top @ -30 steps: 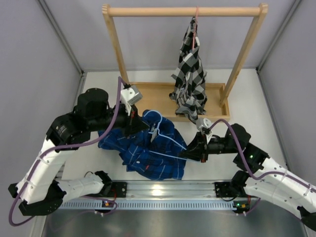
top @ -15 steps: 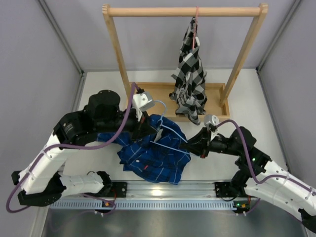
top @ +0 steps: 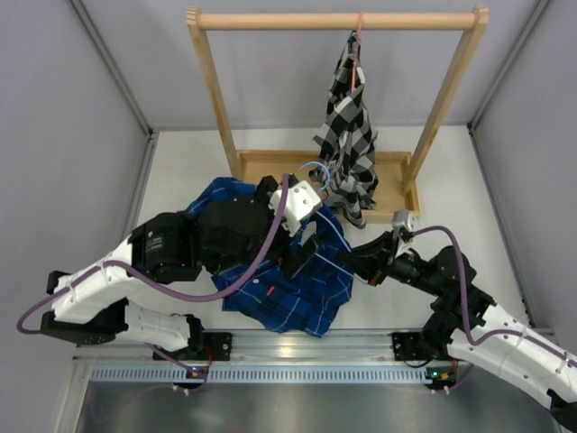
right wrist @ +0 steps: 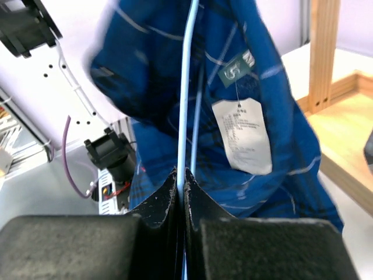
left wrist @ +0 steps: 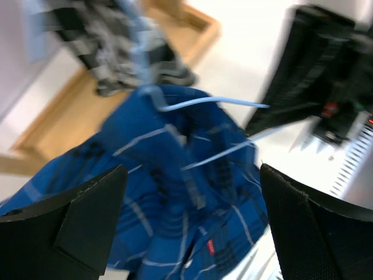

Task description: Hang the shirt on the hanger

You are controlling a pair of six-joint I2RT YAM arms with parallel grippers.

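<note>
Right gripper (right wrist: 181,174) was clamped on the hanger (right wrist: 187,87), left gripper (left wrist: 192,172) sat jaws apart over the shirt (left wrist: 169,227), all just in front of the wooden rack (top: 216,99).

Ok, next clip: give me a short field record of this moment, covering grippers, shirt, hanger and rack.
left gripper: open, holding nothing, over the dark blue plaid shirt
right gripper: shut on the thin light blue wire hanger
shirt: bunched between the arms, hanger wire running in beside the white paper tag
wooden rack: black-and-white checked shirt hanging from its rail
</note>
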